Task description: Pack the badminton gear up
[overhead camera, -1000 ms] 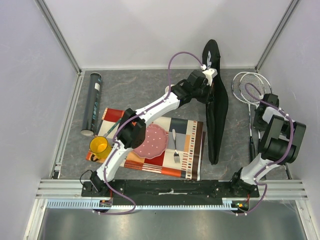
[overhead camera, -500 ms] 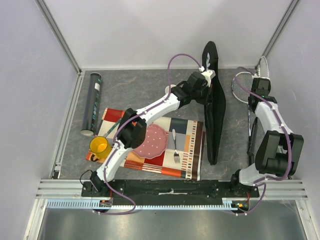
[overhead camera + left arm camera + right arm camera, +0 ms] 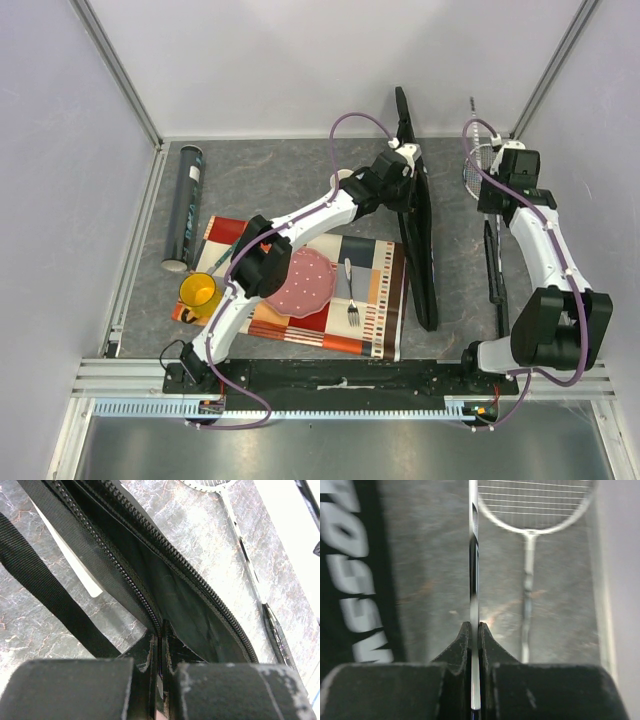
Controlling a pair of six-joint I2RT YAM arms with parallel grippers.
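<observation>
Racket shaft (image 3: 474, 555) | pinched between right fingers (image 3: 460, 647) | bag rim (image 3: 127, 582) clamped between left fingers (image 3: 144, 652)

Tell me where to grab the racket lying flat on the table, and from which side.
Take the flat racket by its thin shaft, below the strung head, coming straight down with a finger on either side. It lies close beside the right wall, so a sideways approach looks cramped, and the head is too wide. The right gripper is shut on the other racket.
</observation>
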